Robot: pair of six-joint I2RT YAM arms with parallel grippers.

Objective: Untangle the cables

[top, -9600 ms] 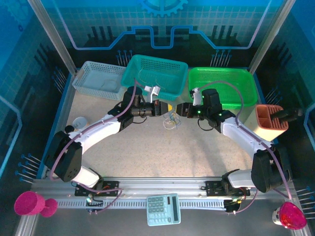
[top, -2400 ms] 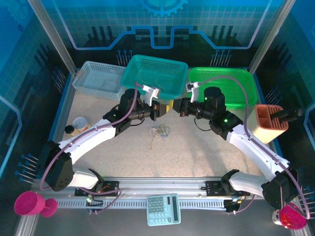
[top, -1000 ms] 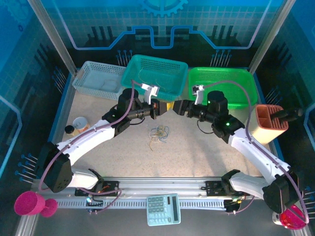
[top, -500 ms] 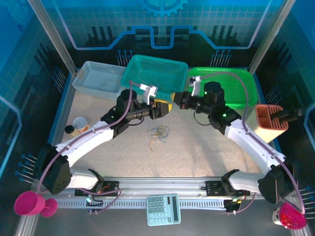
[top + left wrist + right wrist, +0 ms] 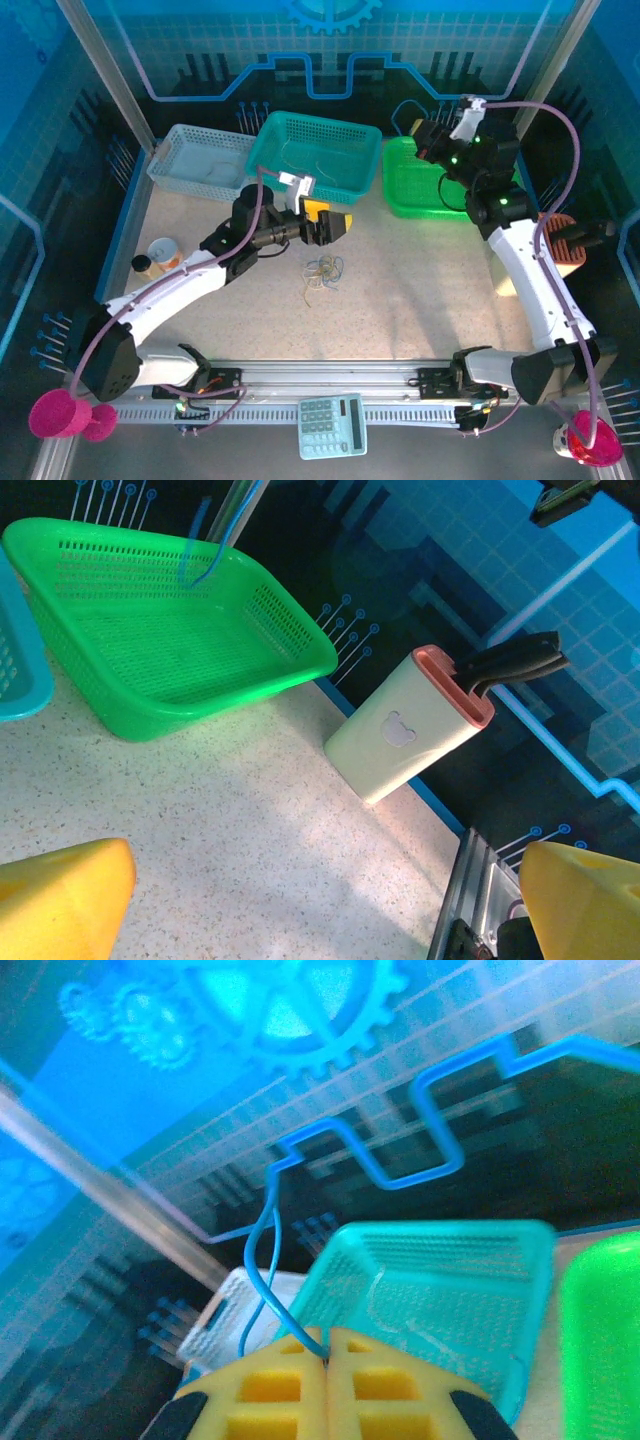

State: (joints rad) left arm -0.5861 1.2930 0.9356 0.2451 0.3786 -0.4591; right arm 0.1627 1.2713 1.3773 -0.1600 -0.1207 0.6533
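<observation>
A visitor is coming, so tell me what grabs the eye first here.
The right claw, high above the far edge of the green basket, is pinched shut on a thin blue cable that loops upward. The left claw hangs open over the table, with a loose tangle of curly cables lying nearby.

The worktop (image 5: pixel 420 300) is speckled beige, with a green basket (image 5: pixel 150 655) and a teal basket (image 5: pixel 320 123). The cables (image 5: pixel 322 272) are tan and whitish, plus a blue strand (image 5: pixel 262 1260); the left claw (image 5: pixel 338 226) and right claw (image 5: pixel 326 1365) are yellow-padded.
</observation>
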